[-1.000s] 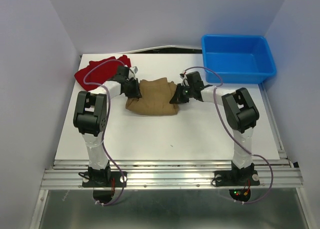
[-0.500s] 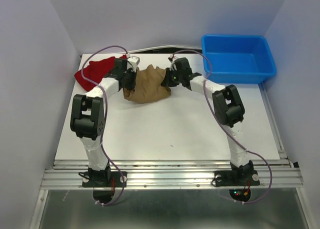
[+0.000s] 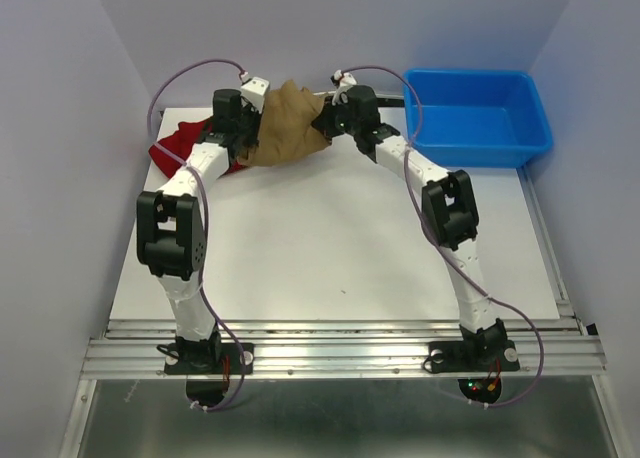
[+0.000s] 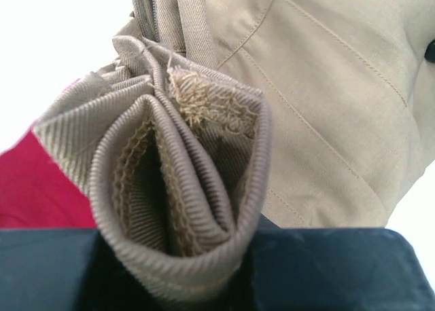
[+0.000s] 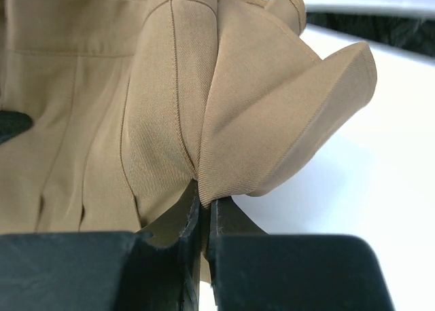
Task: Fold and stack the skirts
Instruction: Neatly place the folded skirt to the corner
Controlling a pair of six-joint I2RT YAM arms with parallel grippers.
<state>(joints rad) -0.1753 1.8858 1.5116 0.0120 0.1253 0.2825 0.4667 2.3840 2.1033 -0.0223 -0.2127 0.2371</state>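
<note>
Past the red skirt [image 3: 180, 143] crumpled at the far-left corner of the white table [image 3: 330, 248], both arms stretch far forward, the left gripper [image 3: 247, 128] clamped on the bunched waistband of the tan skirt [image 3: 290, 128] and the right gripper [image 3: 325, 120] pinched tight on its other edge, with the blue bin [image 3: 475, 128] at far right and lavender walls [image 3: 60, 128] around.

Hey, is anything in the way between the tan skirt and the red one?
Nothing visible. The tan skirt, pinched by the left gripper and right gripper, hangs right beside the red skirt; only the left arm crosses the red cloth's edge. The blue bin sits far right.
</note>
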